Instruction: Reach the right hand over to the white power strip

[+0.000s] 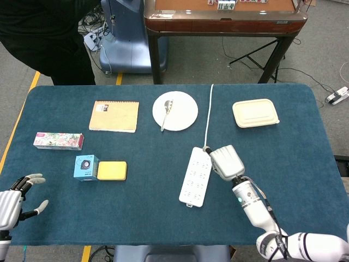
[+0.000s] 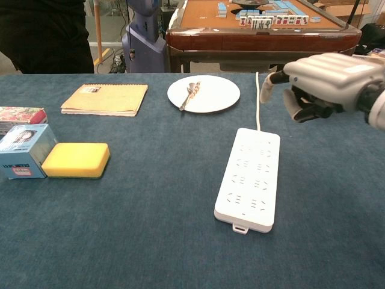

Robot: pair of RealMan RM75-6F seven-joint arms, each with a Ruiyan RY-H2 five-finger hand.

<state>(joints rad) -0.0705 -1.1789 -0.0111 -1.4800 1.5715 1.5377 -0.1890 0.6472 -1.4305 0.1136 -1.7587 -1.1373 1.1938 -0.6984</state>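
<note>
While our right hand (image 2: 328,81) hangs raised above the blue-covered bench (image 2: 150,229), we note its fingers curled partly downward with nothing between them; whether they count as properly apart or drawn in we cannot tell from either view. From the chest view it sits clear of the surface, up and to the right of the far end of the strip. From the head view the same hand (image 1: 227,162) shows just beside the strip's upper right corner, near where the cord enters.

The long white plastic power strip (image 2: 249,177) lies flat on the bench, slightly angled, its thin white cord (image 1: 209,117) running away toward the far edge, between the round white plate (image 1: 175,111) with its spoon and the beige lidded food box (image 1: 255,113).

Our left hand (image 1: 13,196) rests at the near left corner, fingers spread, holding nothing.

We judge the reach to be finished: the hand reached the strip's far end and has since lifted off it. The next move calls for keeping clear of the cord so the strip is not dragged.
</note>
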